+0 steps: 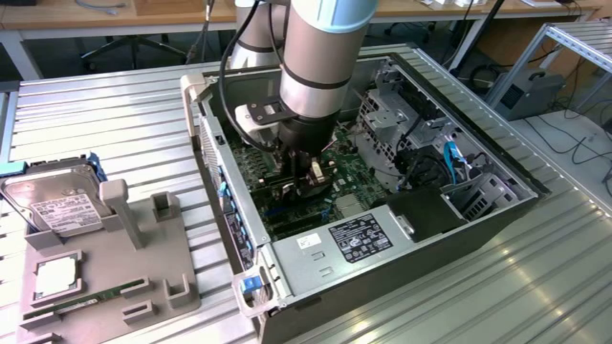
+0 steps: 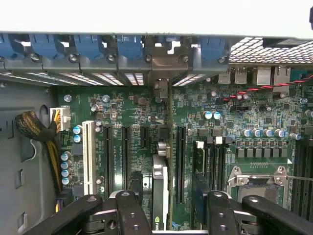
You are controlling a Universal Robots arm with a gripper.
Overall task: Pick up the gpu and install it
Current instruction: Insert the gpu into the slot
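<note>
The arm had reached down into the open computer case point(image 1: 497, 168), which lay on its side on the slatted metal table point(image 1: 115, 122). In the exterior view the gripper point(image 1: 308, 177) stood low over the motherboard point(image 1: 359, 183), near the rear slot wall.

In the wrist view the gpu point(image 2: 160, 196) ran edge-on between the two fingers point(image 2: 128, 210), its silver bracket point(image 2: 161, 73) reaching to the slot covers point(image 2: 98, 78) at the case's back wall. The claw appeared open around the card, jaws set wider than the card's thickness. The card stood in line with a black expansion slot point(image 2: 180, 161) on the board; whether its edge connector had entered the slot could not be told.

Risks, as judged:
- A card slightly off the slot line would bear on the slot wall or nearby capacitors point(image 2: 212, 115) under downward force.
- The bracket tip could catch on the rear slot frame and leave the card tilted, half seated.
- A partial seat might pass unnoticed, since the fingers hide the connector.

Beside the case in the exterior view, the grey parts holder point(image 1: 115, 272) carried a hard drive point(image 1: 59, 208), clear of the work.
</note>
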